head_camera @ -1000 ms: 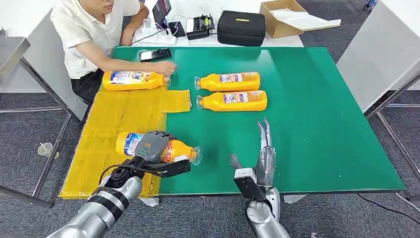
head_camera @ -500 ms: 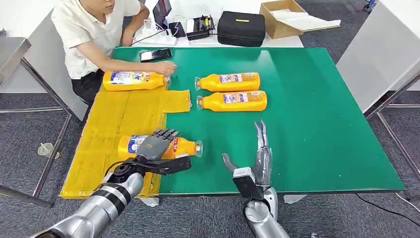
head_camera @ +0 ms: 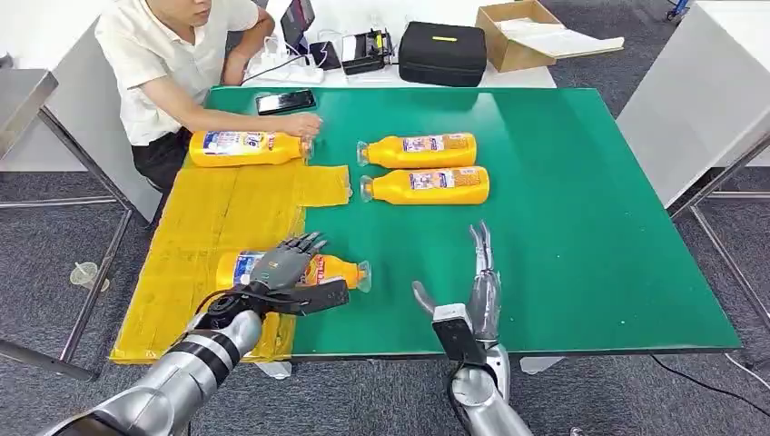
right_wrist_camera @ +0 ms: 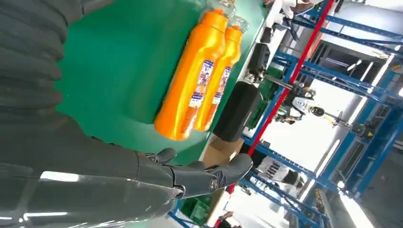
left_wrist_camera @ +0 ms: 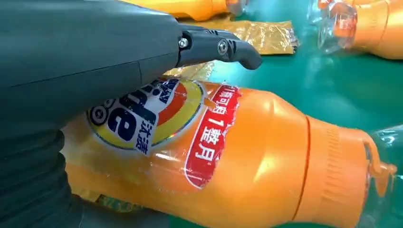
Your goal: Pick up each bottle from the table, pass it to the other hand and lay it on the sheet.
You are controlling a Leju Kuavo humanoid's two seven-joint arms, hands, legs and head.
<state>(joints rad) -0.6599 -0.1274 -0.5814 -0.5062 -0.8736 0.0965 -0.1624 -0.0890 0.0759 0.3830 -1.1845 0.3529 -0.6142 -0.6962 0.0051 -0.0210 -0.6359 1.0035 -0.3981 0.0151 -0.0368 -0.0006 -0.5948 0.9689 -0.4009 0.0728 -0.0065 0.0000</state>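
Note:
An orange bottle (head_camera: 338, 270) lies on its side at the near edge of the yellow sheet (head_camera: 227, 209), its clear cap end over the green table (head_camera: 563, 200). My left hand (head_camera: 286, 265) hovers over its label with fingers stretched out. In the left wrist view the fingers (left_wrist_camera: 214, 45) stand straight above the bottle (left_wrist_camera: 266, 156), with a gap showing between them. My right hand (head_camera: 478, 291) is open, edge-on near the table's front edge. Two more bottles (head_camera: 422, 150) (head_camera: 431, 184) lie side by side on the green, shown as the pair (right_wrist_camera: 190, 90) in the right wrist view. Another bottle (head_camera: 245, 147) lies at the sheet's far end.
A person sits at the far left corner, one hand (head_camera: 304, 124) at the far bottle's cap. A phone (head_camera: 284, 100) lies on the table behind it. A black case (head_camera: 442, 52) and a cardboard box (head_camera: 518, 32) stand beyond the far edge.
My left hand's fingers have lifted and straightened off the bottle, which now rests on the sheet's edge. The right hand has hardly moved.

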